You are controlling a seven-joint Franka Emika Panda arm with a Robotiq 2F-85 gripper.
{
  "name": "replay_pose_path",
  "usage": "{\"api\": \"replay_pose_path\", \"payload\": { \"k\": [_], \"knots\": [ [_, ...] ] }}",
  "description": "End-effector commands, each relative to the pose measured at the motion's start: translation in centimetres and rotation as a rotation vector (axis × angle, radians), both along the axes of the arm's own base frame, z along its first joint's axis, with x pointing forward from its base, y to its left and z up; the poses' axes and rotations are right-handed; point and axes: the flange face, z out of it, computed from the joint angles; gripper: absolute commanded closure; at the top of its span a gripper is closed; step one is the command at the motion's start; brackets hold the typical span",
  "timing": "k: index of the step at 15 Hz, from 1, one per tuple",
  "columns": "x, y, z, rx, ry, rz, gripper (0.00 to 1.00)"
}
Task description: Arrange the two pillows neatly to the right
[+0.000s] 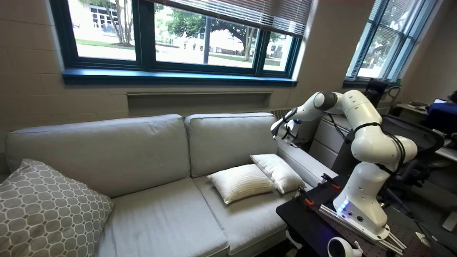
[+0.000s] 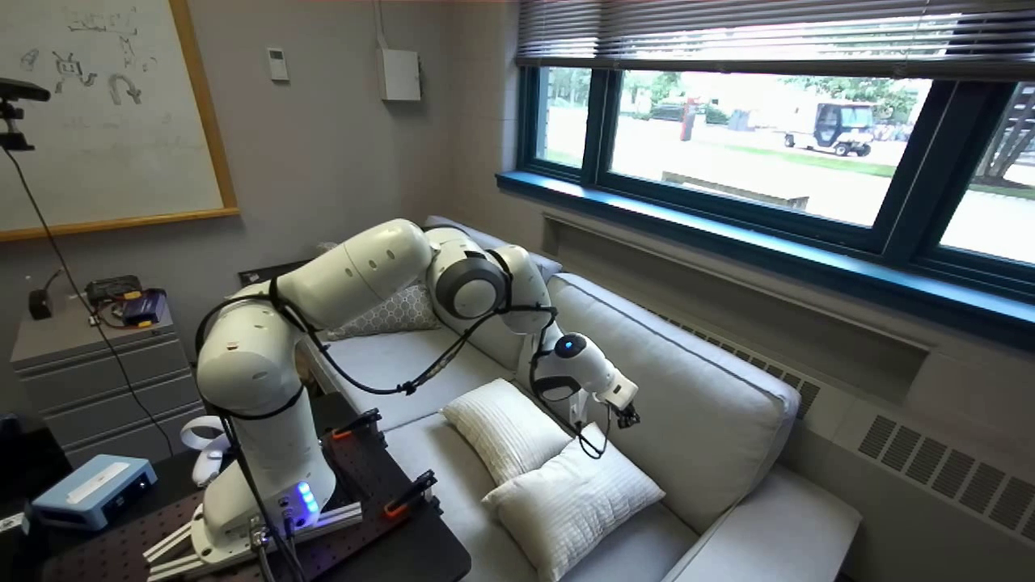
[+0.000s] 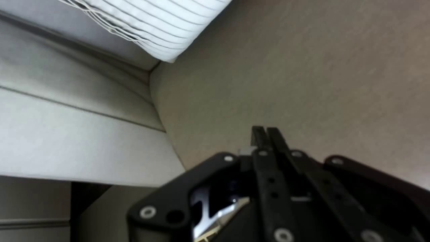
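Sofa (image 1: 96,150): one, pale grey, two-seat, placed below the window (image 1: 144,43).
Inner pillow (image 1: 240,182): off-white, ribbed, lying on the seat (image 1: 246,219) toward the armrest (image 1: 303,162) end, turned at a slant.
Outer pillow (image 1: 280,174): matching, lying between the inner pillow and the armrest. The two meet at their edges, set at different angles; whether one overlaps the other, I cannot tell from where I stand.
Gripper (image 3: 266,130): clenched, jaws meeting side by side, in front of the backrest (image 1: 232,142) near its armrest end, apart from both pillows. Whether it touches the backrest, I cannot tell.
Robot arm (image 1: 360,110): one, white, standing on a black table (image 2: 420,533), reaching over the sofa.
Patterned cushion (image 1: 53,214): one, grey with a white lattice, propped at the opposite end of the sofa.
Hand controller (image 1: 342,247): one, white, lying on the black table near the robot arm.
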Motion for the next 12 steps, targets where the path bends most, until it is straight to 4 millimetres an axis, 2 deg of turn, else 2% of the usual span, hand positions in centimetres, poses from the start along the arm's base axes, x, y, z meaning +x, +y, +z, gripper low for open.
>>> {"api": "replay_pose_path", "payload": {
  "k": [1,2,3,4,5,6,7,8,10,12],
  "knots": [
    [-2.5,-2.9,0.3,-0.006,0.027,-0.087,0.97],
    [-2.6,-3.2,-0.7,0.090,0.107,-0.042,0.98],
    [-2.3,-3.5,-1.5,0.122,0.121,-0.008,0.71],
    [-2.3,-3.4,-2.0,0.162,0.148,0.026,0.71],
    [-2.2,-3.2,-2.3,0.092,0.123,-0.010,0.65],
    [-2.3,-3.7,-2.4,0.106,0.131,-0.005,0.83],
    [-2.5,-4.1,-2.4,0.100,0.132,-0.010,0.74],
    [-2.5,-4.0,-2.5,0.096,0.133,-0.008,0.42],
    [-2.3,-2.3,-3.2,0.089,0.143,0.030,0.38],
    [-1.8,-0.4,-4.6,0.082,0.166,0.075,0.25]
  ]
}}
